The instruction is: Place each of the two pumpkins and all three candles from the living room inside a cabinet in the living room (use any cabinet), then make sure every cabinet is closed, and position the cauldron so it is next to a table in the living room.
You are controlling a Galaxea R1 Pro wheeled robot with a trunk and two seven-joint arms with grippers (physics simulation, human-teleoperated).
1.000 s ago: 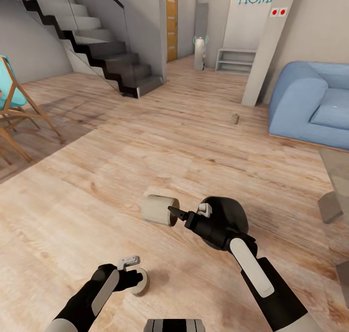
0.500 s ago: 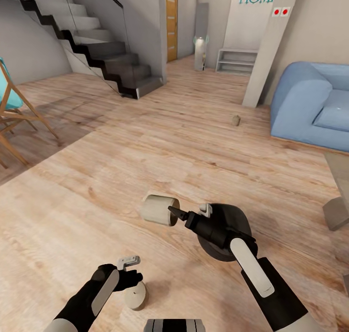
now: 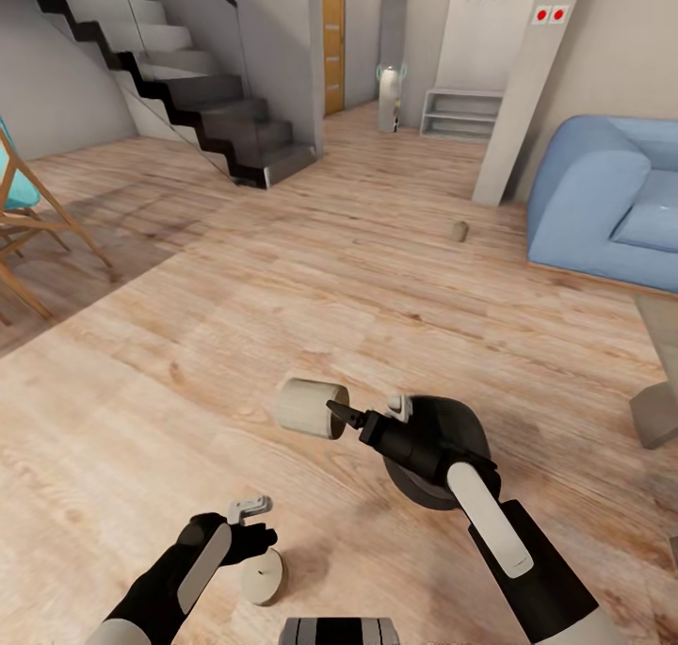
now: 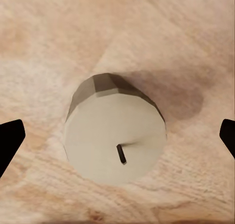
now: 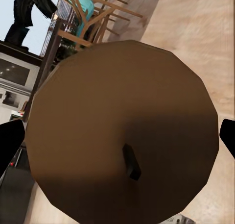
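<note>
A tan candle (image 3: 303, 407) hangs sideways above the floor, and my right gripper (image 3: 341, 415) is shut on it. In the right wrist view this candle (image 5: 122, 131) is end-on, wick towards the camera, between the two fingertips. Under my right forearm the black cauldron (image 3: 450, 438) stands on the floor. My left gripper (image 3: 256, 530) is open just above a second candle (image 3: 262, 577) standing upright on the floor. The left wrist view looks down on that candle (image 4: 115, 136), with both fingertips wide of it. A third candle (image 3: 459, 232) stands far off near the sofa. The pumpkins and cabinet are out of view.
A blue sofa (image 3: 603, 202) is at the right, and the coffee table (image 3: 659, 372) edge is in front of it. A staircase (image 3: 188, 89) rises at the back left. A wooden chair with a teal seat (image 3: 28, 221) is at the left. A pale shelf rack (image 3: 461, 113) lines the far wall.
The view has shifted slightly, sliding the chair leftward. The floor candle under my left gripper now sits lower in the picture. My right gripper still holds its candle the same way.
</note>
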